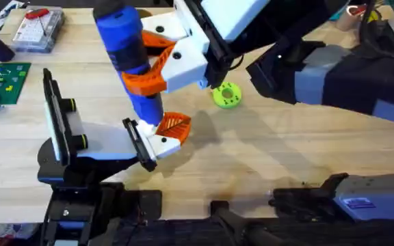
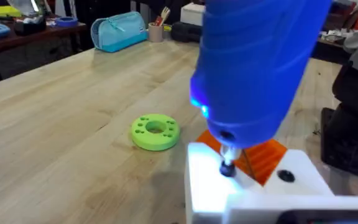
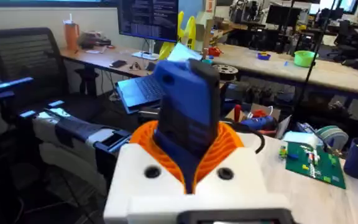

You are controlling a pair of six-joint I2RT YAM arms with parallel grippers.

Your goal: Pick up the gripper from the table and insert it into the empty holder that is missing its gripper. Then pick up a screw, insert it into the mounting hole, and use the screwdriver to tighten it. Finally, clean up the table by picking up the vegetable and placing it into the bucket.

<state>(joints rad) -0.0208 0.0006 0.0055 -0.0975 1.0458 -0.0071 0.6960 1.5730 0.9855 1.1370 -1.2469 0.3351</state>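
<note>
1. From the overhead view, the right gripper (image 1: pixel 157 63) is squeezing the blue screwdriver (image 1: pixel 130 51) between its orange pads. The screwdriver is standing almost straight up.

2. Right under the right gripper, the screwdriver's thin end is pointing down at the small white and orange gripper (image 1: pixel 169 132). That small piece is sitting at the end of the black holder (image 1: pixel 139 145) on the grey-white arm.

3. The left wrist view is showing the tip up close. The metal tip (image 2: pixel 227 163) is touching the white block (image 2: pixel 253 186), and a blue light is glowing on the screwdriver's body. The overhead view is too far away to show this.

4. The right wrist view is showing the screwdriver (image 3: pixel 188 112) gripped tightly between the orange pads (image 3: pixel 148 146).

5. A lime-green disc (image 1: pixel 226 95) is lying on the wooden table (image 1: pixel 265 150), near the right gripper and off to one side of it.

6. The left gripper is closed.

7. A clear parts box (image 1: pixel 38 29) is sitting far from the right gripper, at the table's back corner.
</note>
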